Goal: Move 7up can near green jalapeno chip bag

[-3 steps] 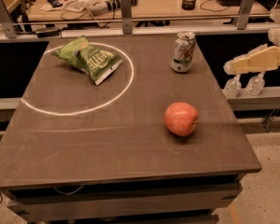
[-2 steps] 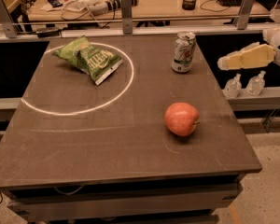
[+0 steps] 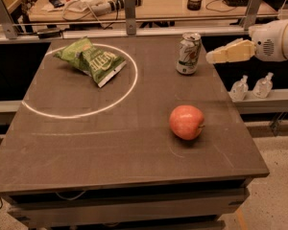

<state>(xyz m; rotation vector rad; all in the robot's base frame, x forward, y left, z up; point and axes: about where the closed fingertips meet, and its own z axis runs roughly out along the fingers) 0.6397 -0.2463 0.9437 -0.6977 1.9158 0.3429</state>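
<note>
- Can (image 3: 188, 53) stands upright on the table (image 3: 110, 147), not yet grasped.
- Gripper (image 3: 229, 52) hovers just right of the can, apart from it; cannot tell whether it is wide or narrow.
- Bag (image 3: 90, 60) lies well left of the can.
- Judged left to do: grasp, carry, place.

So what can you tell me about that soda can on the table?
The can is small, white and green with a red spot and a silver top, metal by its look. It stands upright at the far right of the table, outside the white circle. Only the table touches it; the gripper hangs just to its right, seemingly apart.
</note>
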